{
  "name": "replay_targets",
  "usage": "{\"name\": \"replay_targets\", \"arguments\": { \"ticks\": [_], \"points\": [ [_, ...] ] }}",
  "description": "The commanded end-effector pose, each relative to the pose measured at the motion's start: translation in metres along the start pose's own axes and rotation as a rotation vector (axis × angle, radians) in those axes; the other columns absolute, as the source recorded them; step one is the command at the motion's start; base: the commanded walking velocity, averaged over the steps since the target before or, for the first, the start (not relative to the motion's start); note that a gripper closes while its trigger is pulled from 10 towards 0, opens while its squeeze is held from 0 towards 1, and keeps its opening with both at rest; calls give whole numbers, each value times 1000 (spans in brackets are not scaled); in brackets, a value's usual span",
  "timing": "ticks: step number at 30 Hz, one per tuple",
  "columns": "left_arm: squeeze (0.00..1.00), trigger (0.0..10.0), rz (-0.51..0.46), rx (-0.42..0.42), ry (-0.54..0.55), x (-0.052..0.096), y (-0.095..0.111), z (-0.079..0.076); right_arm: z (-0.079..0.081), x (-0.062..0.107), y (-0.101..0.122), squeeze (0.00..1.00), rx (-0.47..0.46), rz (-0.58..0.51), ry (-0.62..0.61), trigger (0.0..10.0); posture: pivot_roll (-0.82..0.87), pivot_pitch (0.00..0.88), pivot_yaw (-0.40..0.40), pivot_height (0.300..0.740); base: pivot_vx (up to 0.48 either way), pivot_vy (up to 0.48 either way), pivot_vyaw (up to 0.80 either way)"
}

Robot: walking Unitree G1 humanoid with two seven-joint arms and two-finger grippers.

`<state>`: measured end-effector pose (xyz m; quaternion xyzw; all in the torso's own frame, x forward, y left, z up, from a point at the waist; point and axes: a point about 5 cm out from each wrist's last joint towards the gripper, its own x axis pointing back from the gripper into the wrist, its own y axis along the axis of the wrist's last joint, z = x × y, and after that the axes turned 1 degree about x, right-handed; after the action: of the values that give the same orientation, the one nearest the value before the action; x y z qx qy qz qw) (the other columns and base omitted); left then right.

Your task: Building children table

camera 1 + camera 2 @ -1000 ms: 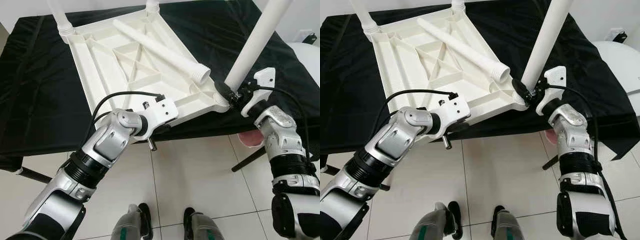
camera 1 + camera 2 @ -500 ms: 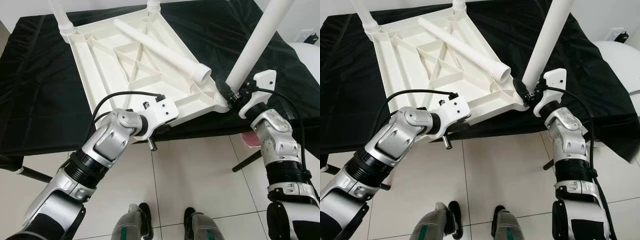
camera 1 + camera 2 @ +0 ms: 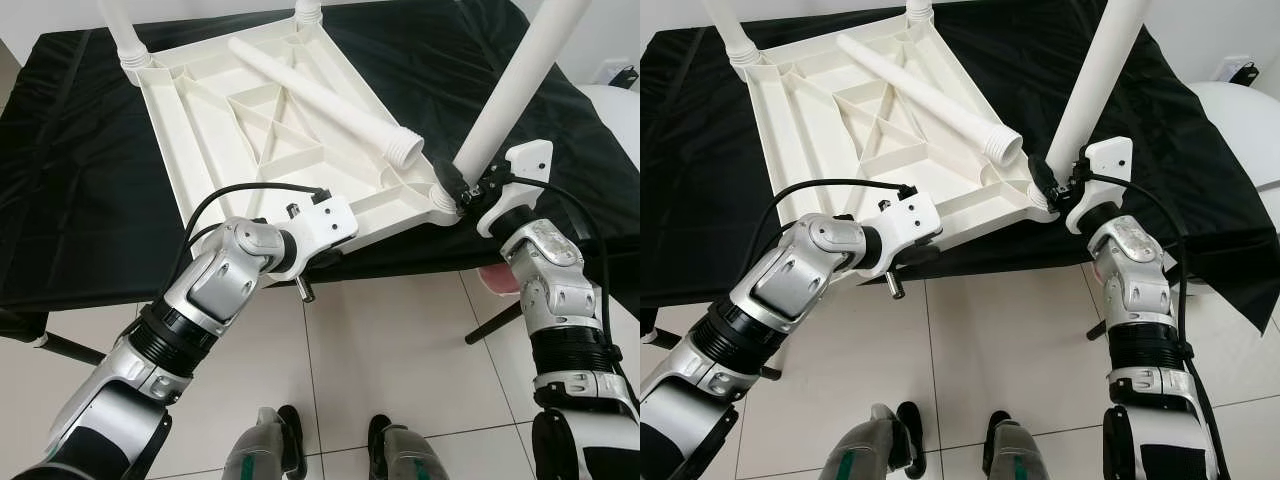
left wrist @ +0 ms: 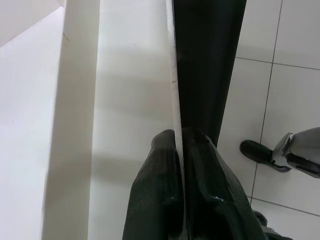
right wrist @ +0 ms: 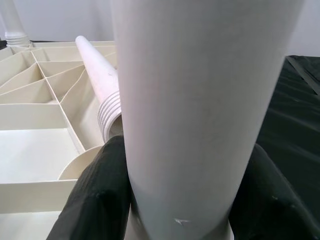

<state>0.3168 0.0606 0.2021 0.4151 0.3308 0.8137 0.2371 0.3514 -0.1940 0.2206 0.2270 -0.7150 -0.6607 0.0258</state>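
The right hand (image 3: 462,186), pinching the white plastic leg (image 3: 510,90), turned slightly; the left hand (image 4: 181,165) still pinches the white tabletop (image 3: 250,120) rim.

tabletop draped in black cloth (image 3: 80,180), white plastic kids' table top (image 3: 250,130) lying upside down on it with ribbed underside up, near edge close to the cloth's front edge, 1 loose white leg (image 3: 320,100) resting across the ribs, pale tiled floor (image 3: 380,360) below

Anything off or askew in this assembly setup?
Mostly in order. One loose leg lies across the upturned tabletop, not yet fitted. The leg in the right gripper stands upright at the near corner socket.
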Motion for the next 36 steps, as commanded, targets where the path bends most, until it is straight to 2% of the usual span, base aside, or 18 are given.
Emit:
{"name": "replay_targets", "arguments": {
  "ticks": [1, 14, 15, 17, 18, 21, 22, 36],
  "points": [
    [0, 10000, 5, -37, 69, 2, 4, 6, 14, -4, 10, 0, -20, -63, 55, 10000, -115, 196, 64, 740, 0, 0, 0],
    [0, 10000, 5, -37, 70, 2, 4, 7, 22, -2, 9, 0, -16, -60, 67, 10000, -115, 201, 64, 740, 0, 0, 0],
    [0, 10000, 4, -36, 71, 2, 5, 7, 22, -2, 9, 0, -17, -61, 63, 3804, -115, 201, 64, 740, 0, 0, 0],
    [0, 10000, 4, -36, 71, 2, 5, 7, 22, -1, 10, 0, -17, -62, 60, 3804, -115, 201, 64, 740, 0, 0, 0],
    [0, 10000, 4, -35, 71, 2, 5, 7, 22, -1, 10, 0, -17, -62, 53, 3059, -117, 202, 62, 740, 0, 0, 0],
    [0, 10000, 4, -34, 72, 2, 5, 7, 22, -1, 10, 0, -16, -62, 49, 3059, -117, 202, 62, 740, 0, 0, 0],
    [0, 10000, 3, -33, 73, 2, 5, 8, 23, -2, 10, 0, -22, -59, 32, 10000, -118, 204, 61, 740, 0, 0, 0],
    [0, 10000, 3, -32, 75, 2, 5, 8, 32, -1, 8, 0, -24, -37, -47, 10000, -118, 209, 62, 740, 0, 0, 0]
  ]
}}
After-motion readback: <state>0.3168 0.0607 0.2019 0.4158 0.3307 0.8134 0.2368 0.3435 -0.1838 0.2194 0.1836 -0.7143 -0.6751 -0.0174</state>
